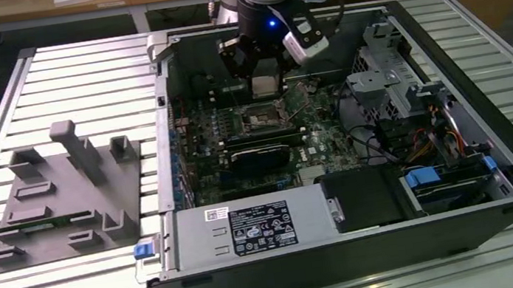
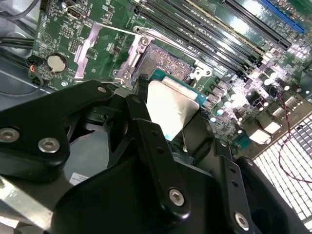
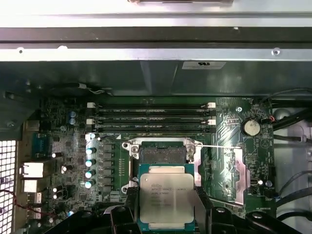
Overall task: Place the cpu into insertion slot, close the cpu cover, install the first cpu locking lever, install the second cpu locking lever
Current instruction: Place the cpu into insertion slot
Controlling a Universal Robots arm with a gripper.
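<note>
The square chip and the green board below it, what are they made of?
The chip looks like metal on top: silvery-grey with a dull shine. The board looks like a stiff, glossy green sheet, maybe plastic-like, with thin lines and tiny shiny parts stuck on. The pincer gripping the chip is matt black; metal or plastic, hard to tell.

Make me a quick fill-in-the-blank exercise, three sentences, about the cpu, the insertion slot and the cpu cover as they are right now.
1. The gripper is shut on the ____, holding it over the board.
2. The insertion slot is ____: no chip sits in it.
3. The cpu cover is ____, folded away to one side of the slot.

Missing words: cpu; empty; open.
</note>
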